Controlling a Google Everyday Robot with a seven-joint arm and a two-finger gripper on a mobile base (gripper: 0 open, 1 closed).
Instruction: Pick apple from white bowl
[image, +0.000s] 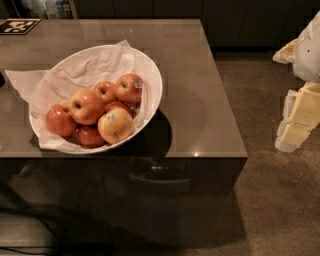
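Observation:
The white bowl (154, 82), lined with crumpled white paper, sits on the left part of a glossy brown table (200, 115) and holds several apples. The apple (86, 106), large, orange-red with a pale blush and a dark stem dimple, lies left of centre on top of the pile. A yellower apple with a blue sticker (115, 125) lies at the front. A smaller red apple with a sticker (130, 87) lies at the back right. My gripper (296, 122), pale yellow and white, hangs at the far right edge of the view, off the table and well away from the bowl.
Other red apples (60, 120) fill the bowl's left and bottom. A black-and-white marker tag (19, 26) lies at the table's far left corner. Concrete floor (260, 200) lies to the right and in front. Dark cabinets (240, 20) stand behind.

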